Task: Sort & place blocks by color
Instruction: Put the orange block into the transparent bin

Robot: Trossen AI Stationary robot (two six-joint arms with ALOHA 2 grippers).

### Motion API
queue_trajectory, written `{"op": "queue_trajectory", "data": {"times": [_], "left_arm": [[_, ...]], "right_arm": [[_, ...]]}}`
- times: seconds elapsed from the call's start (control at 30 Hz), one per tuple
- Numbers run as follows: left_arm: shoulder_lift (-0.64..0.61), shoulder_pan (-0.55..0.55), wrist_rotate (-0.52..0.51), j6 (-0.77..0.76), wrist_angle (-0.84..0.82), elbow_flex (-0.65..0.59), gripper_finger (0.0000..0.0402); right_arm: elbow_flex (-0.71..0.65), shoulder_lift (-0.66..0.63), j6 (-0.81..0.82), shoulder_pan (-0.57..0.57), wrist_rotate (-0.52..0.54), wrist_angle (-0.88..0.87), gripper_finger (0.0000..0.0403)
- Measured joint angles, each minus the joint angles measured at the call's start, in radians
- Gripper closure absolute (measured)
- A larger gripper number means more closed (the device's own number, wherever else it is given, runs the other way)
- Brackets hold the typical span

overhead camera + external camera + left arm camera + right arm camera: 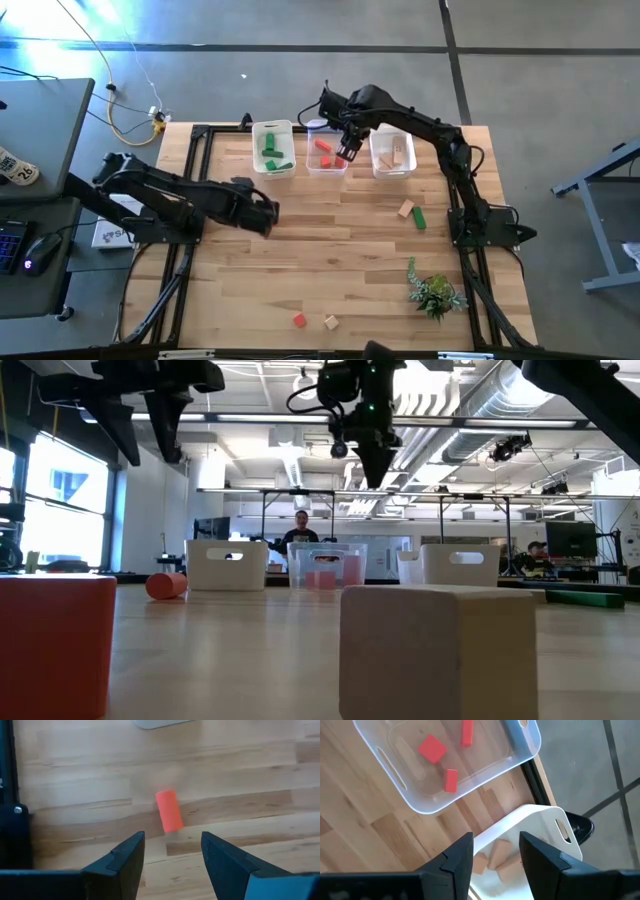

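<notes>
Blocks mostly sorted: red bin (326, 158) holds reds, loose ones remain on table (330, 250). Left gripper (172, 852) open, empty, over red cylinder (169, 810). Right gripper (495, 852) open, empty, above bins. Cylinder looks light, rigid, likely rolls; pinch its curved sides mid-length.

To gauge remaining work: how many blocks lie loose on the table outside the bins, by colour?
Red: 2, the red cube and the red cylinder
Tan: 2, the tan block and the tan cube
Green: 1, the green block
Total: 5
</notes>
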Motion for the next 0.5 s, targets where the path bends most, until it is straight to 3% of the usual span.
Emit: {"op": "queue_trajectory", "data": {"times": [0.5], "left_arm": [[0.24,0.004,0.041,-0.039,0.114,0.0,0.0218]], "right_arm": [[-0.001,0.0,-0.002,0.052,-0.003,0.015,0.0256]]}}
